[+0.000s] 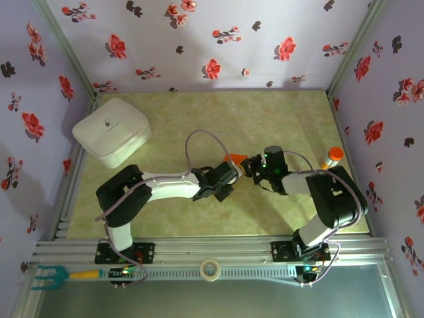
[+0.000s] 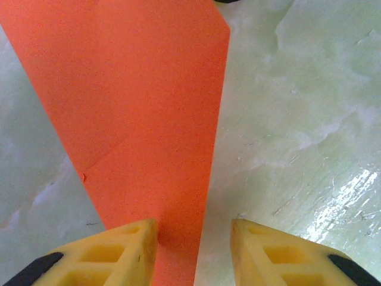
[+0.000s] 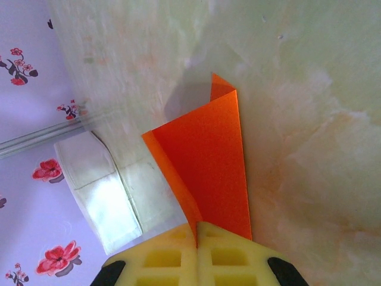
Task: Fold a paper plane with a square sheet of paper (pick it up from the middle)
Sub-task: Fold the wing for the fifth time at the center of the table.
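1. Right gripper (image 3: pixel 197 237): its yellow fingers (image 3: pixel 229 257) are pressing flat together, clamping the near edge of the orange sheet of paper (image 3: pixel 208 158). The sheet is rising away from the fingertips as a folded wedge, with a second layer showing along its left side.
2. Left gripper (image 2: pixel 193 241): its two yellow fingers (image 2: pixel 128 253) are standing apart. The narrow end of the sheet is running through the gap, close against the left-hand finger and leaving bare table (image 2: pixel 297 119) before the other. Whether the paper is touching that finger or passing just under it is hard to judge from this angle.
3. Overhead, the two grippers are facing each other tip to tip near the middle of the table, and the paper is showing as a small orange point just beyond them.
4. A white box (image 1: pixel 111 131) is sitting well apart from the left gripper, beyond it and to its left.
5. An orange-capped bottle (image 1: pixel 332 157) is standing well to the right of the right gripper, near the table's edge.
6. A roll of tape (image 1: pixel 211 269) is lying on the near rail behind both grippers, between the arm bases.
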